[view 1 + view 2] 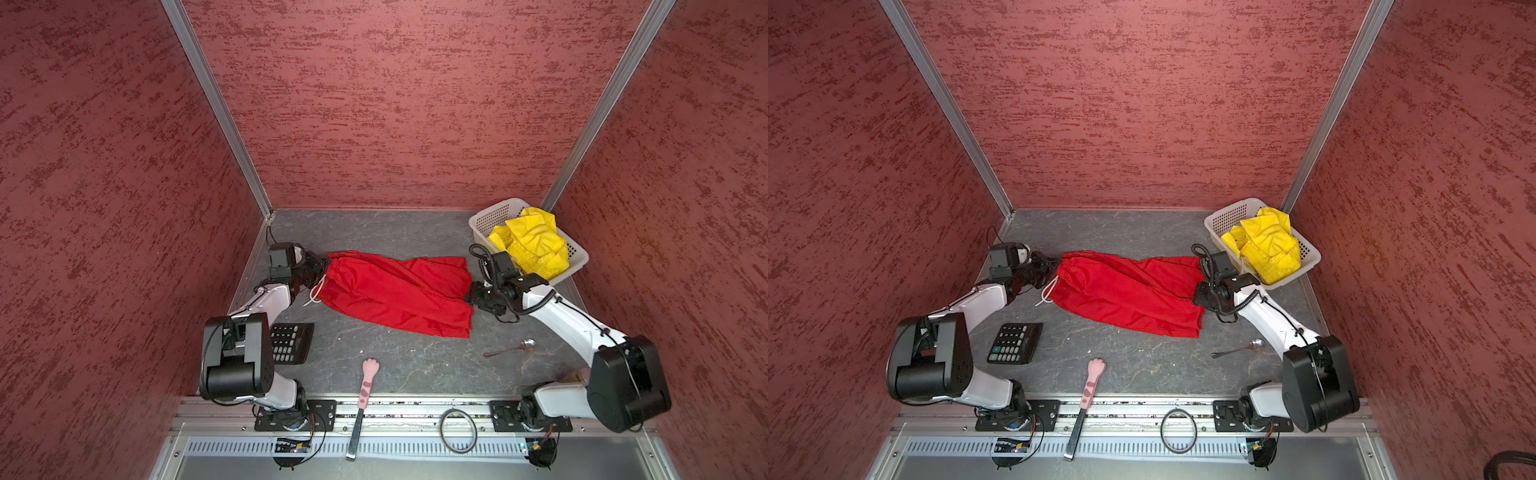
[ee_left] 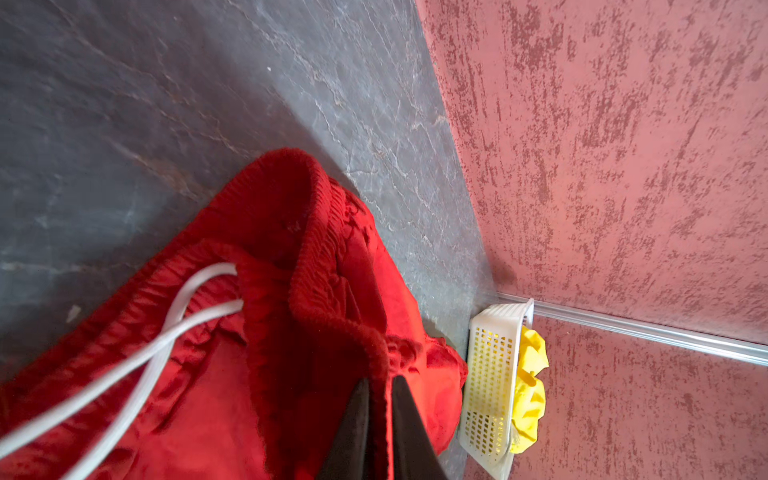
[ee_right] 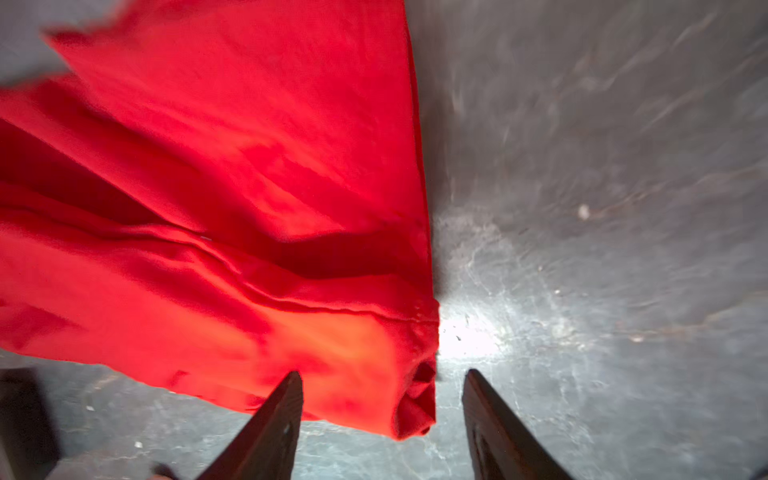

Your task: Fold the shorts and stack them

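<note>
Grey marbled bench [image 1: 395, 361], red shorts [image 1: 395, 291] spread across its middle. Left gripper [image 2: 381, 379] pinches the waistband [image 2: 307, 249]; right gripper [image 3: 383, 372] stands spread at the leg hem [image 3: 422, 208].

You face plain bright red shorts [image 1: 395, 291] with a white drawstring [image 2: 226, 309], bright yellow shorts [image 1: 534, 245], and a white basket [image 1: 492, 216] perforated in a fine grid. Your table [image 1: 374, 232] is dark grey, veined with pale marbling; the walls [image 1: 395, 104] are pink, mottled with darker red streaks. The calculator [image 1: 1015, 343] is black with pale keys; the spoon [image 1: 527, 344], silver.
</note>
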